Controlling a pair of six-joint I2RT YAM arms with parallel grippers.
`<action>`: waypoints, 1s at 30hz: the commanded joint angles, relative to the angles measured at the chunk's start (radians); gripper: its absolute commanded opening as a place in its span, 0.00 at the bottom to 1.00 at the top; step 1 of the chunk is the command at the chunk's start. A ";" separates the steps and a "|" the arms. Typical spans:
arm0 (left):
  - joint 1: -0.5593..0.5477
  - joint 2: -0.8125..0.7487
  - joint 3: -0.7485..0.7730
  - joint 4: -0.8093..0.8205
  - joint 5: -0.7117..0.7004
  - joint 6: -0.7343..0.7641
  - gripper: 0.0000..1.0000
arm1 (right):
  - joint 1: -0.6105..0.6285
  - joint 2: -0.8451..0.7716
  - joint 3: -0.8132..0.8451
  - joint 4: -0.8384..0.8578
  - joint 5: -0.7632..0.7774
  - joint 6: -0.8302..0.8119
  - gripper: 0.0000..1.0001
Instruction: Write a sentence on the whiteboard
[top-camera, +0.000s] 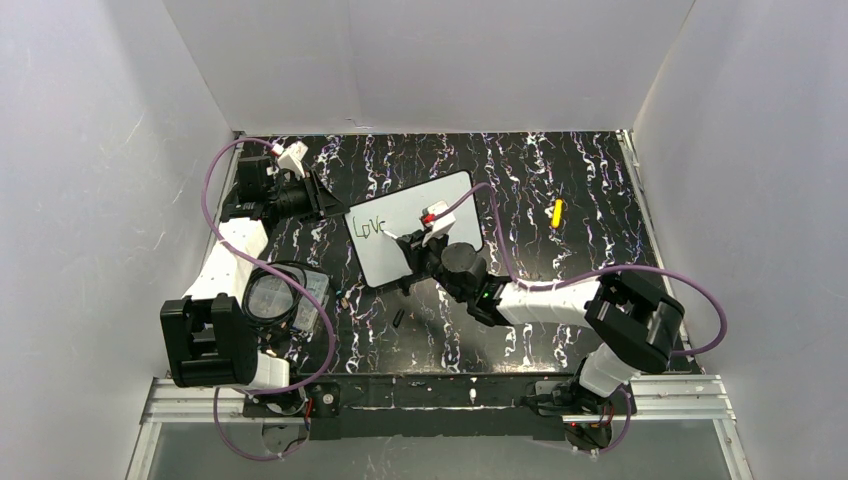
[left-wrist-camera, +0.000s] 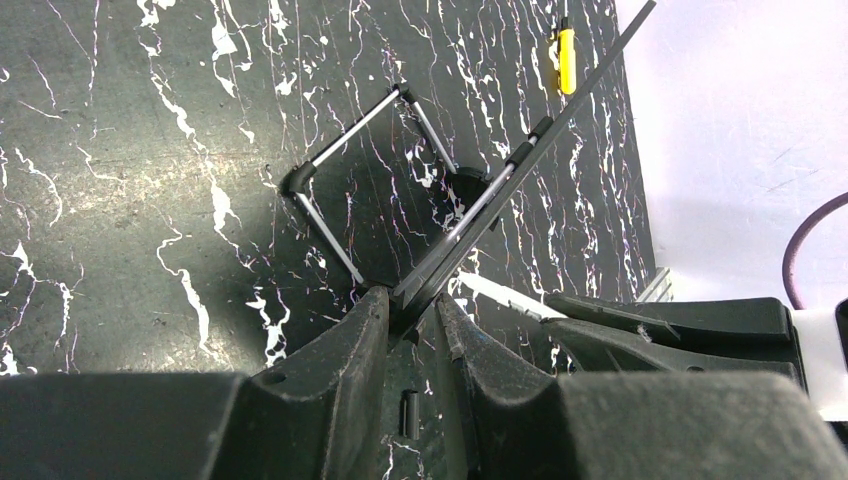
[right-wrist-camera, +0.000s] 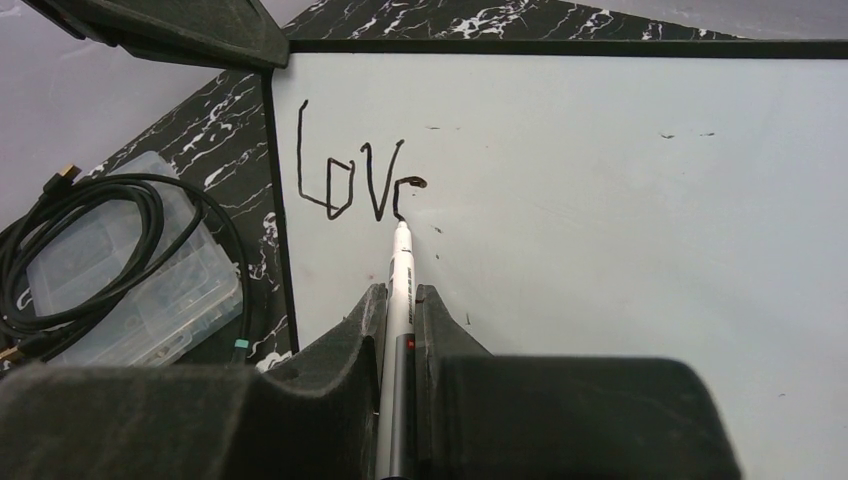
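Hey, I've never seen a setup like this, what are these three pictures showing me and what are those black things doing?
These are two robot arms bolted to the near edge of a black marbled table. One picture looks down from above; the other two come from cameras on each wrist. The right gripper is shut on a marker whose tip touches the whiteboard, where "LoV" and part of another letter are written. The left gripper pinches the board's edge, apparently steadying it. Also on the table: a clear plastic box with a coiled black cable on it, and a small yellow object.
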 joint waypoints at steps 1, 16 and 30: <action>-0.003 -0.006 0.024 -0.013 0.052 -0.001 0.22 | -0.006 -0.035 -0.017 -0.019 0.090 -0.014 0.01; -0.002 -0.006 0.024 -0.014 0.052 -0.002 0.22 | -0.003 -0.103 -0.008 0.013 -0.036 -0.029 0.01; -0.002 -0.003 0.026 -0.014 0.056 -0.004 0.22 | -0.003 -0.011 0.048 0.043 -0.013 -0.053 0.01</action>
